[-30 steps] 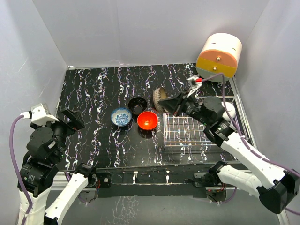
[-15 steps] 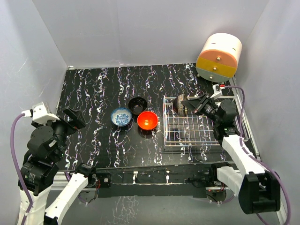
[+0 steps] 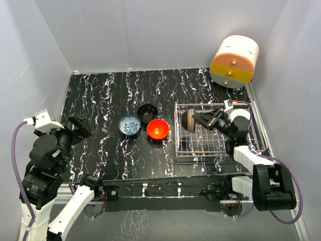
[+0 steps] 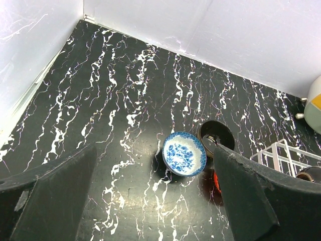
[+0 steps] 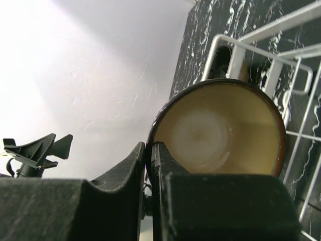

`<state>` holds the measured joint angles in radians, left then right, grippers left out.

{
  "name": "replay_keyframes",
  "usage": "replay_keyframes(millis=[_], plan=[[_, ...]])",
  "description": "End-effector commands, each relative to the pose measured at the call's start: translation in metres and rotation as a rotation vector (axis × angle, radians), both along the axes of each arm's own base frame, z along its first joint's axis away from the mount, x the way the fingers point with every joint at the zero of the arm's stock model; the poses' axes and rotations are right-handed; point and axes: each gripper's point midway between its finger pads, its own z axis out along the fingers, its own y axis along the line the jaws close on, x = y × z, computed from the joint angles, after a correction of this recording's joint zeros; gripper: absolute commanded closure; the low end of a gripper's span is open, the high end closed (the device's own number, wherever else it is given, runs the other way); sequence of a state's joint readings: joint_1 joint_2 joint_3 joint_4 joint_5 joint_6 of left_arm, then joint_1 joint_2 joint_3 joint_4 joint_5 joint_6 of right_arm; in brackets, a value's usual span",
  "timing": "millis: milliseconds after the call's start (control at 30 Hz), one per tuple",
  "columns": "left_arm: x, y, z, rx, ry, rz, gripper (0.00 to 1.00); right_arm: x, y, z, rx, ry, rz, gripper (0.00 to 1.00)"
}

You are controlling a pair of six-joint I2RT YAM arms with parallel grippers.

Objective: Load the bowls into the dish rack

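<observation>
My right gripper [image 5: 149, 150] is clamped on the rim of the tan-gold bowl [image 5: 215, 130], which stands on edge at the far-left corner of the dish rack [image 3: 210, 144]. I'd seat it between the wires before releasing.

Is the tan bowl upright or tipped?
Tipped on edge: the tan bowl faces sideways at the dish rack, rim pinched by the right tool.

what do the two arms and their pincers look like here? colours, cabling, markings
Both match: the left arm and right arm have white links and black joint housings. A grey-purple cable trails along the left, a second cable along the right. The left pincer and right pincer have blocky matt black fingers. A white camera block sits on the left wrist. No legible markings.
</observation>
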<state>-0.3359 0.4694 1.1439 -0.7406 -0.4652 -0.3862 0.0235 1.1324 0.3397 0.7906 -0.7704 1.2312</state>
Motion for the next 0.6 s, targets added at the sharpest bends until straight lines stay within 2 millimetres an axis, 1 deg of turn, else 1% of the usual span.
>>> replay_keyframes(millis=[0,167,367,467,567], plan=[[0.004,-0.003,0.005,0.000,-0.009,-0.011,0.03,-0.004,0.000,0.008,0.067,-0.046,0.012,0.92],[0.004,-0.002,0.007,0.003,-0.013,-0.007,0.03,-0.004,-0.003,-0.007,0.094,0.011,0.000,0.92],[0.005,-0.003,0.006,0.001,-0.009,-0.009,0.03,-0.006,-0.002,-0.020,0.130,0.074,0.014,0.92],[0.006,-0.004,0.005,0.000,-0.007,-0.010,0.03,-0.007,-0.001,-0.031,0.139,0.121,0.021,0.92],[0.006,-0.003,0.006,0.002,-0.007,-0.010,0.03,-0.003,-0.012,-0.044,0.138,0.173,-0.022,0.92]])
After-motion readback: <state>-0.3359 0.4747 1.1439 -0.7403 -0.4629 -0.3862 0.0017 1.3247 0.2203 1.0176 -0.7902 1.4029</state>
